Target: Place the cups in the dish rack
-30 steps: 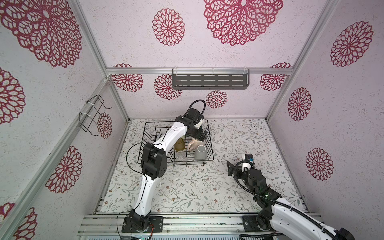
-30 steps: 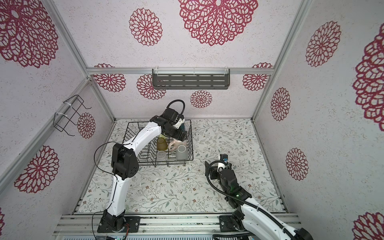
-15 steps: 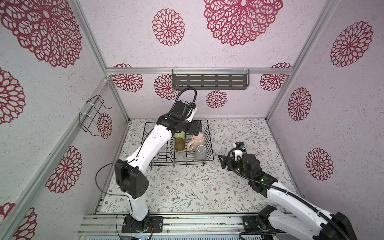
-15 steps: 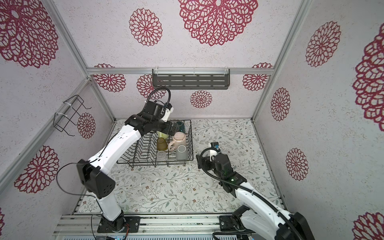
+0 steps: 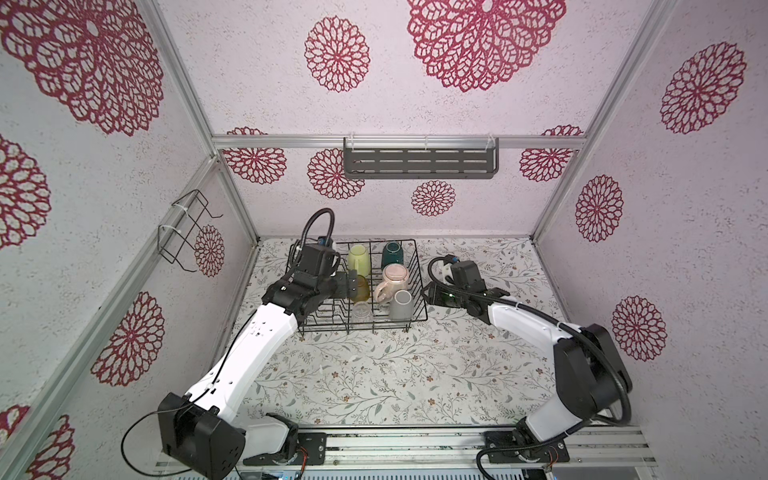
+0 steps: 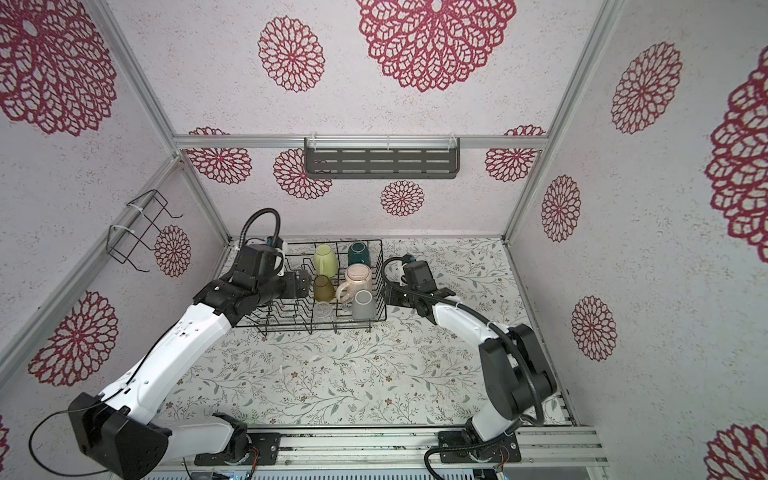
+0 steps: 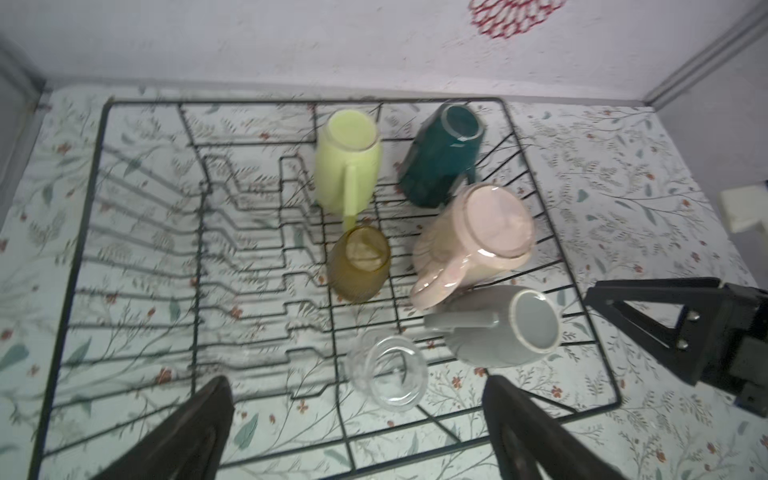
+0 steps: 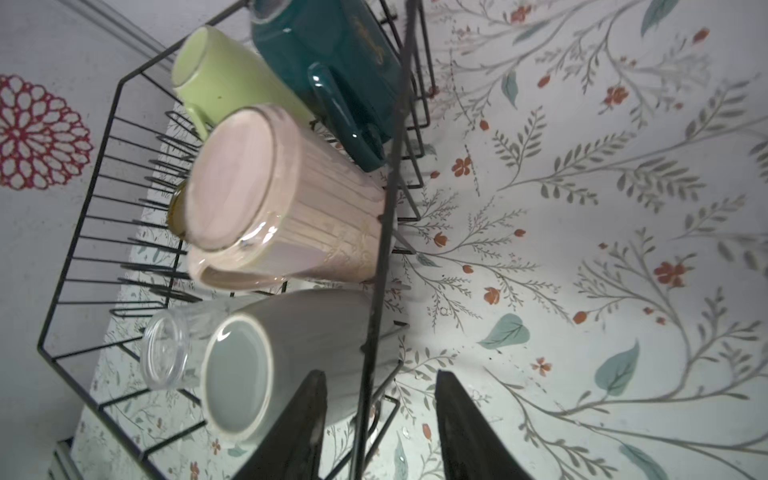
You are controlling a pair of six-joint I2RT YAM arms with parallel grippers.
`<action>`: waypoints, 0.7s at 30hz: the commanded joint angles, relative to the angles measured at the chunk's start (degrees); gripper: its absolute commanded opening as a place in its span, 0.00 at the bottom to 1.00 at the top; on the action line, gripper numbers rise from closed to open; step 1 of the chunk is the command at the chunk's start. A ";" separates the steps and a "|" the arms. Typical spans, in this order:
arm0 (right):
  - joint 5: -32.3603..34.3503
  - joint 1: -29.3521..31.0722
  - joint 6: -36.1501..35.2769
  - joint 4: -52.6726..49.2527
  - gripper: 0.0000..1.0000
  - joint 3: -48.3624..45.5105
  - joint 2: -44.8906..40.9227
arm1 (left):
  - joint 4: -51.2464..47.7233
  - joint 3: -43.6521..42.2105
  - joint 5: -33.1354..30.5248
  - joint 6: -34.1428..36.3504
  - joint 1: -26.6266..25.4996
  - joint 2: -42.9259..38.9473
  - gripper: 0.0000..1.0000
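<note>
The black wire dish rack (image 5: 421, 278) (image 6: 383, 266) stands at the back of the table. Inside it are the yellow-green mug (image 5: 358, 257), teal mug (image 5: 392, 252), pink mug (image 5: 392, 280), grey mug (image 5: 401, 304), amber tumbler (image 5: 360, 289) and clear glass (image 5: 360, 311). My left gripper (image 7: 359, 424) hangs wide open over the rack, near the clear glass (image 7: 388, 374), holding nothing. My right gripper (image 8: 380, 419) is at the rack's right side, jaws partly closed. The rim wire (image 8: 390, 208) runs between its fingers without touching them, and the grey mug (image 8: 266, 353) is just inside.
A dark grey slotted shelf (image 5: 419, 162) hangs on the back wall. A small bent wire holder (image 5: 185, 232) is on the left wall. The floral table cover (image 5: 395, 374) stretches in front of the rack to the arm rail.
The left arm has pulled back from the rack's far side to its left part. The right arm has reached to the rack's right rim and its jaws have narrowed round the wire.
</note>
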 commanded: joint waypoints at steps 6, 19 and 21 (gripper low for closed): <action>-5.27 -0.48 3.47 -1.39 0.38 6.26 5.34 | 5.21 -14.14 -4.41 -9.72 2.30 -15.75 0.97; 3.40 -0.86 -6.71 -9.59 0.08 16.84 13.32 | 3.31 -21.77 -9.87 -13.81 2.84 -29.61 0.97; 4.00 -0.88 -6.50 -8.86 0.06 15.64 12.23 | 2.78 -22.04 -10.41 -13.60 2.95 -30.07 0.97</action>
